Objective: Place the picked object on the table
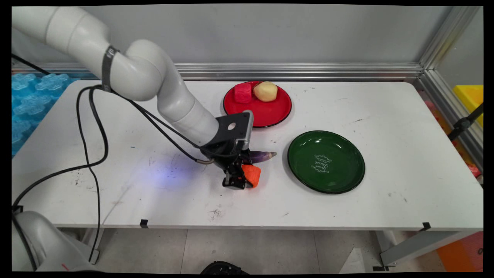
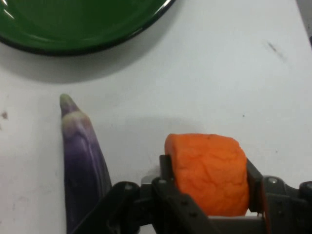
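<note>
My gripper (image 1: 241, 179) is low over the table's middle, shut on an orange carrot piece (image 1: 251, 175). In the hand view the carrot piece (image 2: 209, 173) is squeezed between the two fingers (image 2: 165, 170), and the gripper (image 2: 209, 195) sits just above the white table. A purple eggplant (image 1: 263, 156) lies right beside the gripper, on its far side in the main view. In the hand view the eggplant (image 2: 80, 161) lies to the left with its pale tip pointing at the green plate (image 2: 73, 24).
An empty green plate (image 1: 326, 161) sits to the right of the gripper. A red plate (image 1: 270, 112) at the back holds a pink-red chunk (image 1: 242, 92) and a yellowish potato (image 1: 265, 91). Black cables hang from the arm at the left.
</note>
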### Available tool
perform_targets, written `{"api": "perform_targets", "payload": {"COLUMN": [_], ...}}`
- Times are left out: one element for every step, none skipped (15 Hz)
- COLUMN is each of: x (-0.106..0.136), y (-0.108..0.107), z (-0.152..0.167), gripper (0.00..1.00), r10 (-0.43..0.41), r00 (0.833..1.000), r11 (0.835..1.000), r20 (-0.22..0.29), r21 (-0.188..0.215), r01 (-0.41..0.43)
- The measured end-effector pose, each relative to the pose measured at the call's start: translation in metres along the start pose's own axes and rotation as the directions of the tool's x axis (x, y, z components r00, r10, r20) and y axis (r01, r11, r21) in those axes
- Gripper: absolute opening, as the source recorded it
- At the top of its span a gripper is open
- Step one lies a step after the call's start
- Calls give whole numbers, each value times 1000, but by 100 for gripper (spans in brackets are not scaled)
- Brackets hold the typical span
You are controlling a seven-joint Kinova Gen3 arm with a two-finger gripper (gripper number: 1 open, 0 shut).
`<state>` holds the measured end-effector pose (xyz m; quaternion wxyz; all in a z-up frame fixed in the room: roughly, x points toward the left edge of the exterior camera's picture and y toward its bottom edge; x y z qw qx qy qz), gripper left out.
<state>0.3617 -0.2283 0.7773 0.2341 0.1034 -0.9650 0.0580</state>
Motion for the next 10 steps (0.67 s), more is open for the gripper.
{"api": "perform_targets", "payload": {"x": [-1,-3,-4,-6,-8,-9,-10,-11,-12,-12], "y": [0,0,1,2,2,3,4,4,5,5], "z": [3,7,9,12,13,14,14,14,13,12], "gripper": [0,0,0,0,0,100,100,100,100,100], "r10": [0,2,3,4,6,7,10,11,14,17], "r00": [1000,1000,1000,1000,1000,1000,1000,1000,1000,1000], "r11": [1000,1000,1000,1000,1000,1000,1000,1000,1000,1000], "r20": [0,0,0,1,1,1,0,-2,-5,-9], "r21": [-1,-3,-4,-7,-9,-10,-12,-13,-13,-12], "r01": [0,-2,-3,-4,-6,-7,-10,-12,-14,-17]}}
